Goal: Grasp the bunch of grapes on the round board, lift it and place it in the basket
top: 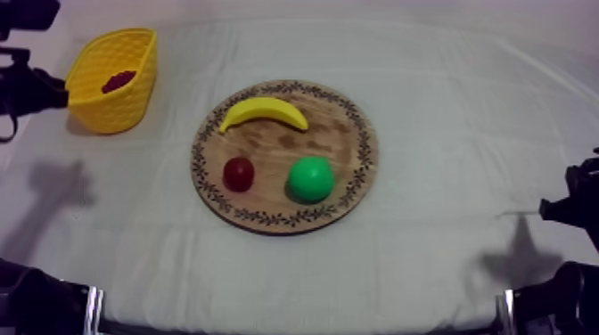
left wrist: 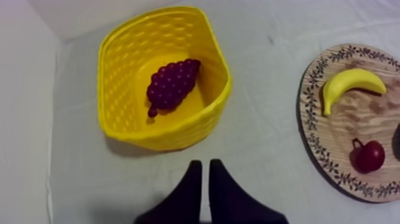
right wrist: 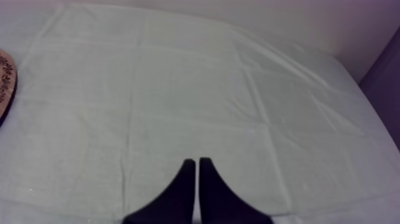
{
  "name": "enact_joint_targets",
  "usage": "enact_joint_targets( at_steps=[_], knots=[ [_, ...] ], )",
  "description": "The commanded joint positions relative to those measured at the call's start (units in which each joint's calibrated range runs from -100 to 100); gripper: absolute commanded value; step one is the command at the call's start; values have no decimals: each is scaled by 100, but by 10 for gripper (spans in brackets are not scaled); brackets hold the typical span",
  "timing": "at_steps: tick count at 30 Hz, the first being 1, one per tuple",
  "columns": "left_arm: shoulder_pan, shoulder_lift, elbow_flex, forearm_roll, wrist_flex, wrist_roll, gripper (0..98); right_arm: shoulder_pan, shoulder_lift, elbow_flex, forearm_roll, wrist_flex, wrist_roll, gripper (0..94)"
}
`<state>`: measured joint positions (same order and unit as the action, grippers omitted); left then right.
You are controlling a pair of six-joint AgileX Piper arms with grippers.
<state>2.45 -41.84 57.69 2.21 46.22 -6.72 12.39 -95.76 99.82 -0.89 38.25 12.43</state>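
Left gripper (left wrist: 205, 165) hangs over bare cloth (left wrist: 268, 89) just beside the yellow basket (left wrist: 163, 138), its 2 black fingers pressed together on nothing. The bunch of grapes (left wrist: 171, 85) lies on the basket's floor. The round wooden board (top: 348, 134) carries 3 fruits: a banana (top: 263, 111), a small red fruit (top: 238, 173) and a green fruit (top: 310, 178). The right gripper (right wrist: 197, 162) is likewise closed and empty, over cloth far to the right of the board.

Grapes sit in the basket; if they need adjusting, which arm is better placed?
Left, probably. The left gripper faces the yellow basket close by, grapes lying inside. The right gripper sits over bare cloth, beyond the wooden board from the basket.
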Motion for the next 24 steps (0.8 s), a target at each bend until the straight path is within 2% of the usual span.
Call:
enact_joint_targets(
  at_steps=[1, 8, 13, 15, 18, 20, 24],
  knots=[
    [8, -688, 906, -2, -399, -38, 7, 1, 1, -5, -1, -2, 0, 3],
    [100, -1918, 2209, -44, -1000, -54, 1, 1, 1, -5, -1, -2, 3, 3],
    [207, -2759, 2993, -291, -1129, 195, 0, 1, 1, -5, -1, -2, 3, 3],
    [276, -3081, 3299, -374, -1145, 168, 0, 1, 1, -5, -1, -2, 2, 3],
    [390, -3565, 3749, -401, -1160, 134, 1, -1, 1, -5, -1, -2, 1, 3],
    [458, -3841, 3878, -407, -1125, 316, 1, -2, 1, -5, -1, -2, 1, 3],
    [499, -4320, 3968, -416, -1080, 1028, 1, -5, 1, -5, -1, -2, 0, 3]
  ],
)
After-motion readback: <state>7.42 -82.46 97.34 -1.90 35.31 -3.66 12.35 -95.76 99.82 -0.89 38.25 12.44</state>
